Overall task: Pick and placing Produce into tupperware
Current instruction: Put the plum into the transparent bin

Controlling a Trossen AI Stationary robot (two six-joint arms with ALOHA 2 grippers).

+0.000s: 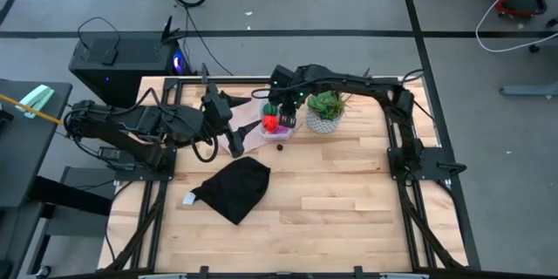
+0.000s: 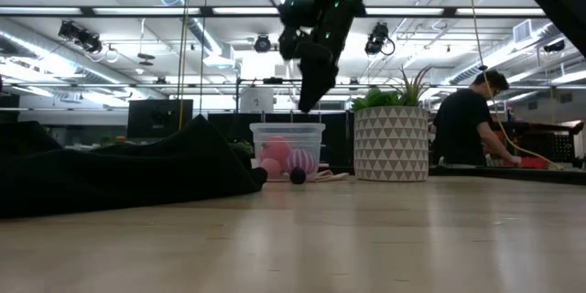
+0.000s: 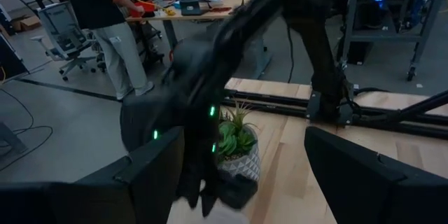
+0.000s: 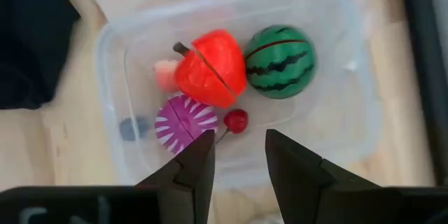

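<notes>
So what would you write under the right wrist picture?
Right gripper, fingers apart, hovers over tupperware holding watermelon, red fruit.

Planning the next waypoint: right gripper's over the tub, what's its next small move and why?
Probably pull the right gripper back to the right, off the tub: it hangs open and empty over the tub.
</notes>
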